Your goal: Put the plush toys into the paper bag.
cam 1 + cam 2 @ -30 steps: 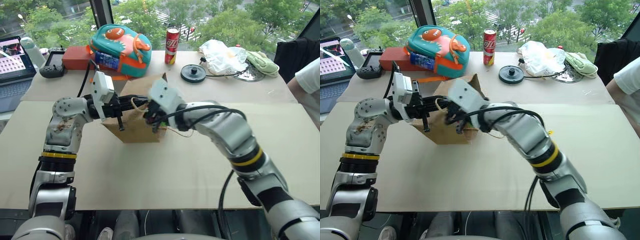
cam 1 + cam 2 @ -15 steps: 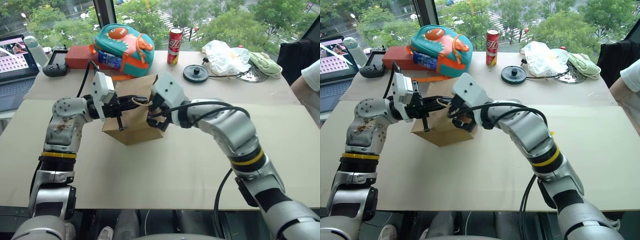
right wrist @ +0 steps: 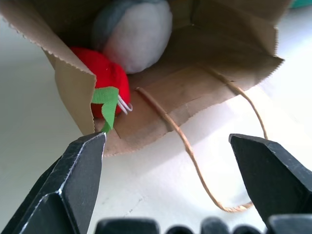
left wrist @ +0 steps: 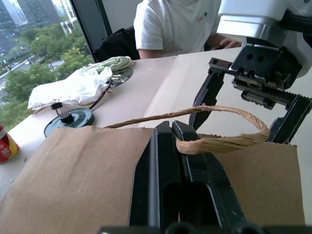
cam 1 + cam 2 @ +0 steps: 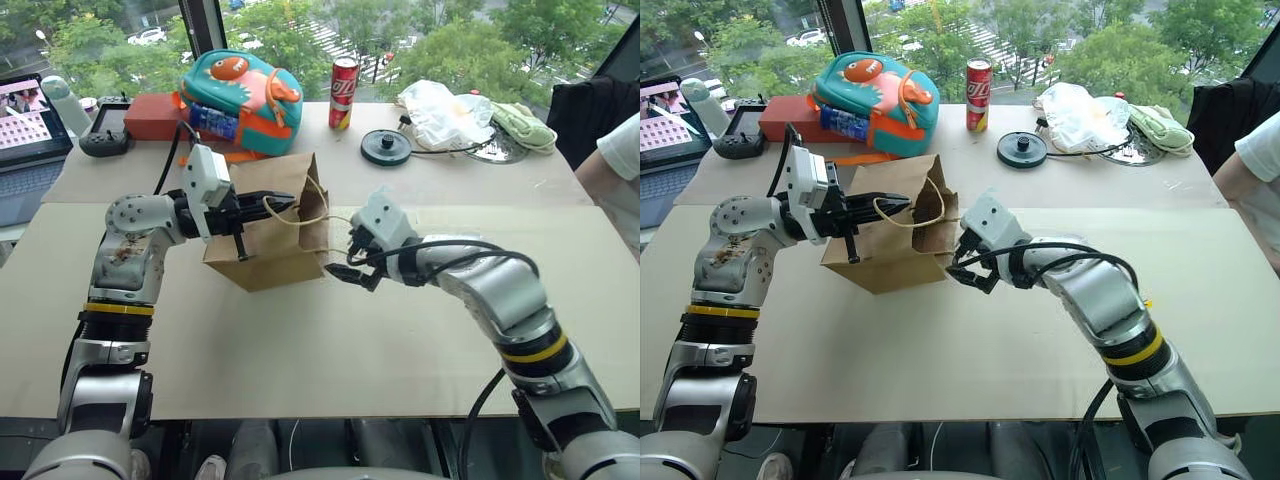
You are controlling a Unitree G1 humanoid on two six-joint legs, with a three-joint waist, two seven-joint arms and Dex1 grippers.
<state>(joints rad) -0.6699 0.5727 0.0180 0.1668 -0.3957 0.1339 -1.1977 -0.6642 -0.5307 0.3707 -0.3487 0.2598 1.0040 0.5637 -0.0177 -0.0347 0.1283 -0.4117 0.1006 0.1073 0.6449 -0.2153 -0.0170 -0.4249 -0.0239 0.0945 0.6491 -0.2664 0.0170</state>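
Observation:
The brown paper bag (image 5: 268, 238) lies tilted on the table with its mouth facing my right arm. My left gripper (image 4: 168, 128) is shut on the bag's upper twisted handle (image 4: 222, 143) and holds the bag by it. Inside the bag, the red chili plush (image 3: 105, 78) with its green stem (image 3: 107, 101) lies at the mouth. The grey-white round plush (image 3: 135, 30) sits deeper in, touching it. My right gripper (image 5: 352, 262) hangs open and empty just outside the mouth, with the second handle (image 3: 195, 161) lying loose on the table in front of it.
At the back of the table are a teal backpack (image 5: 240, 95), a red can (image 5: 343, 92), a black round disc (image 5: 386, 147) and a white plastic bag (image 5: 445, 112). A laptop (image 5: 25, 110) and a controller (image 5: 103, 142) are at the far left. A person's sleeve (image 5: 620, 150) shows at the right edge.
My right gripper was shut inside the bag's mouth. It has since opened and drawn back out, to the right and lower. The left gripper has kept its hold.

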